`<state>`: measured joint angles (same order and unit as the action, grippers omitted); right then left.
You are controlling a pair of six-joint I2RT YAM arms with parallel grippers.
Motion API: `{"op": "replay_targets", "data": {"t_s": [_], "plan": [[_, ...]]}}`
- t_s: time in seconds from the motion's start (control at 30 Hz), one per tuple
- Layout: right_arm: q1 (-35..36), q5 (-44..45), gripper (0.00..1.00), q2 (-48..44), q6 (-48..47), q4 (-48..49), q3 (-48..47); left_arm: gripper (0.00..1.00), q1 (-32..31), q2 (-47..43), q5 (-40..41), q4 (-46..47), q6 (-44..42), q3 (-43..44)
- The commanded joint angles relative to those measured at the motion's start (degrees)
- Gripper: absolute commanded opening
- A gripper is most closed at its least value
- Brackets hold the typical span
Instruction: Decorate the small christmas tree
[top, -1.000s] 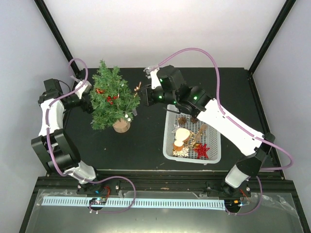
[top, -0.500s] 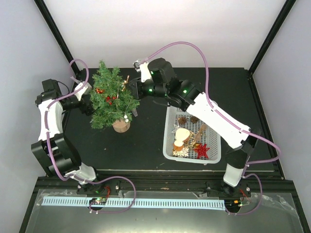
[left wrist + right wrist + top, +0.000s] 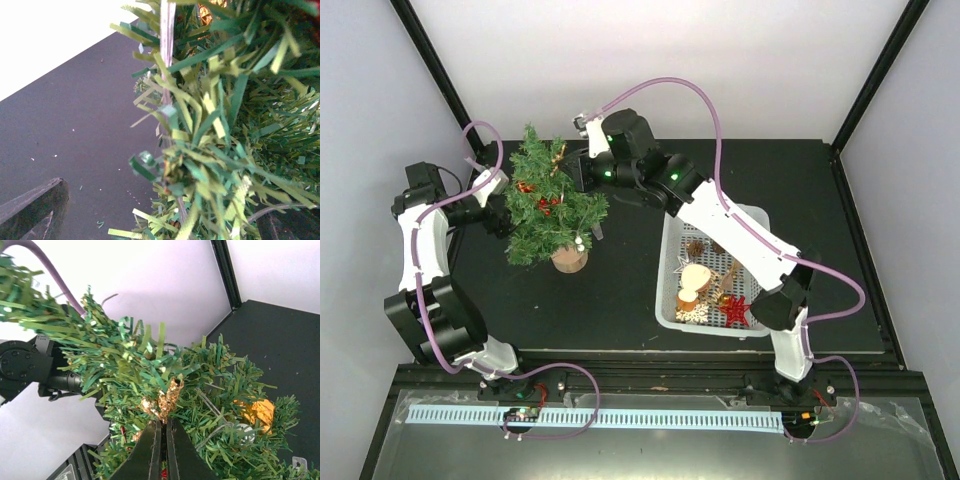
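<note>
1. The small christmas tree [image 3: 545, 205] stands upright on the black table [image 3: 620, 300], toward the back left corner. Its round brown base [image 3: 570, 260] sits on the table.
2. The right gripper [image 3: 162, 432] reaches over to the top of the tree from the right side. Its two fingers are pinched tight on a gold glittery ornament [image 3: 164, 401].
3. The gold ornament touches the green branches near the tip of the tree.
4. The left gripper [image 3: 160, 207] is at the left side of the tree. Its fingers [image 3: 37, 205] are spread wide apart, with a bushy branch between them (bare table shows between one finger and the branch, so it is not squeezing).
5. The tree already wears some red bits [image 3: 542, 203] in the middle, and an orange ornament [image 3: 257, 411] lower down in the branches.
6. A white basket [image 3: 715, 331] sits just right of the middle of the table, well apart from the tree. In it lie a red star [image 3: 735, 309], a round wooden slice [image 3: 695, 278] and a white snowflake [image 3: 693, 313].
</note>
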<state>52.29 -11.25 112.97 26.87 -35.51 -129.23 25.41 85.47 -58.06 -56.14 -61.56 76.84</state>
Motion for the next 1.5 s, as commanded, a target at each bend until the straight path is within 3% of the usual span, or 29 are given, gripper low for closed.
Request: {"op": "replay_targets", "data": {"t_s": [0.0,0.87,1.47], "plan": [[-0.6,0.0,0.03,1.9,-0.9,-0.6,-3.2,0.99,0.0,-1.5,1.2,-0.8,-1.3,0.8],[-1.8,-3.7,0.06,5.2,-0.5,-1.8,-1.9,0.99,0.2,-2.0,1.7,-0.2,-1.1,-2.3],[-1.8,-2.8,0.33,0.9,-1.4,-0.4,1.3,0.99,0.6,-2.5,2.4,1.2,0.4,-2.6]]}}
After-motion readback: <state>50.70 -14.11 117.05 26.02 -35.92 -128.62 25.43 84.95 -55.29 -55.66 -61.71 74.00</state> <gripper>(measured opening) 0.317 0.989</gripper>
